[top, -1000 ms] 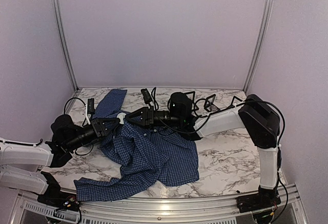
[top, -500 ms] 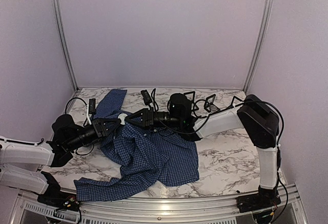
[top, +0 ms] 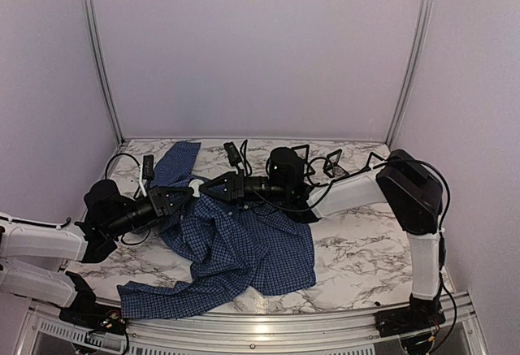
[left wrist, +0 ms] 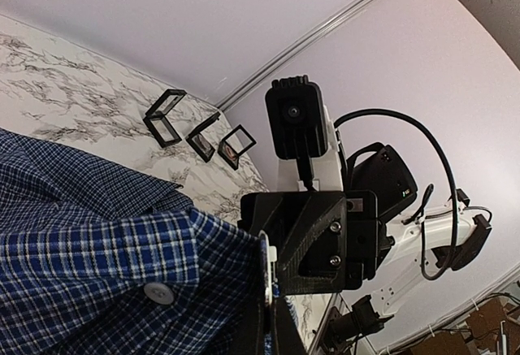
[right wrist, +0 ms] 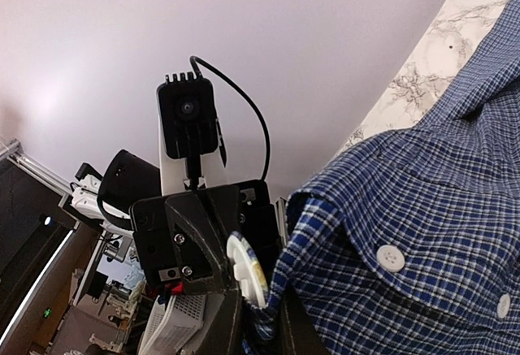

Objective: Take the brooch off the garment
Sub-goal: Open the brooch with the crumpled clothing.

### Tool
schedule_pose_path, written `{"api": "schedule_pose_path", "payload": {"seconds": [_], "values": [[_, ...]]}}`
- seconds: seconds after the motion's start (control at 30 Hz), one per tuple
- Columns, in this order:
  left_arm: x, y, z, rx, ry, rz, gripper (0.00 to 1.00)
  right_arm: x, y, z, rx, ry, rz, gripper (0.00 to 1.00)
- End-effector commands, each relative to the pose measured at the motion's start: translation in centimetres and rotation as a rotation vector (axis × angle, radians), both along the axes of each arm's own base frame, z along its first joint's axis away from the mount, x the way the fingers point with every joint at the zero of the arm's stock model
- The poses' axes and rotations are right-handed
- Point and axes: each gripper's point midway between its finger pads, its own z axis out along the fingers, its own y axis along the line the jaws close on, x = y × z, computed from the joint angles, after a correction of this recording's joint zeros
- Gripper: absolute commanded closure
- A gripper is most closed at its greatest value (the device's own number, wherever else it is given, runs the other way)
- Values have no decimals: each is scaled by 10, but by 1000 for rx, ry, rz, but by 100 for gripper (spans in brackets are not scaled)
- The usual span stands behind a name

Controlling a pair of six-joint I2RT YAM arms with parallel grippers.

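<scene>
The garment, a dark blue checked shirt with pale buttons, lies crumpled on the marble table. My two grippers meet nose to nose at its raised upper edge. The brooch shows as a small round disc with a white back and a yellowish rim. It stands edge-on against the fabric fold. My right gripper has a bit of cloth right beside the disc pinched between its fingers. My left gripper is shut on the disc's lower rim. From above, the left gripper and right gripper almost touch.
Three small black square frame boxes stand on the table near the back wall, behind the right arm. Loose black cables trail around the right forearm. Metal posts mark the back corners, and the shirt tail reaches the front edge.
The left gripper has edged slightly right and back toward the right one. The right gripper's fingers have narrowed. The shirt lies as before.
</scene>
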Motion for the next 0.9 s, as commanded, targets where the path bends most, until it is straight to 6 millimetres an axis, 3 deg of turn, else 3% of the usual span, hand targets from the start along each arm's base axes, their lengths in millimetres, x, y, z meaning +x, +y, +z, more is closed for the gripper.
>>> {"api": "schedule_pose_path", "payload": {"seconds": [0.0,0.27,0.53,0.87], "values": [[-4,-12,23,-25,-70,-54,100,0,4,-5,-9,-9,10,86],[-4,-15,22,-14,-68,-68,100,-1,5,-3,-20,-25,12,85],[-6,-18,25,-4,-86,-80,100,-1,7,-6,-29,-19,13,93],[-8,-24,22,23,-83,-102,100,-1,7,-6,-32,-21,15,95]]}}
